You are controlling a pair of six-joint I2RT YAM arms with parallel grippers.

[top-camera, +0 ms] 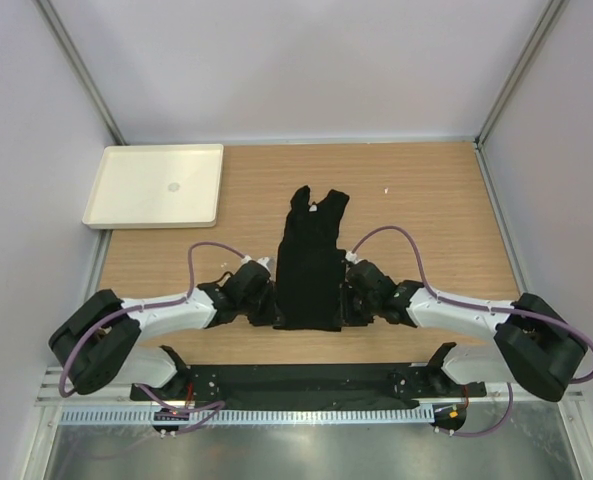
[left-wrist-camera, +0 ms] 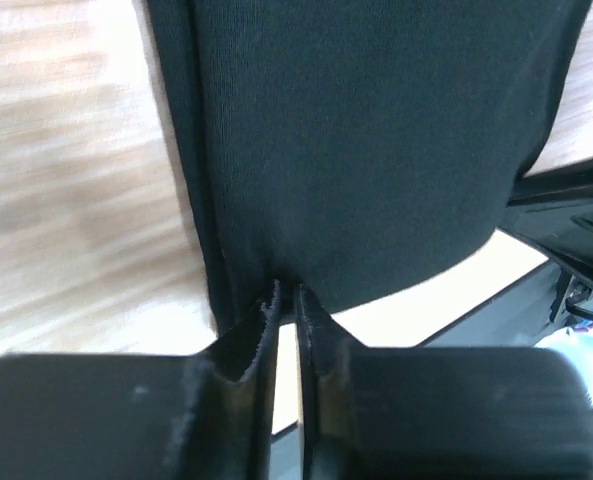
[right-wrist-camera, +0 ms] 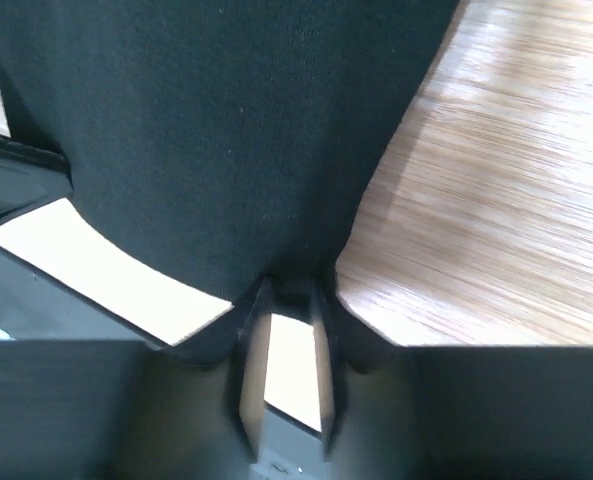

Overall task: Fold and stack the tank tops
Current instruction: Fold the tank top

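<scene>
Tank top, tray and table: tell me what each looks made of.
Tank top: soft matte black knit, probably cotton jersey; a fine weave texture shows in the wrist views. Tray: smooth cream, likely plastic, with a raised rim and rounded corners. Table: wood-grain surface, possibly laminate; streaky light-brown grain, flat finish.

Count: 1 tank top (top-camera: 309, 265), 1 tray (top-camera: 136, 195) far-left of it. Tools: 2, namely left tool (left-wrist-camera: 287, 298) and right tool (right-wrist-camera: 294, 292).
</scene>
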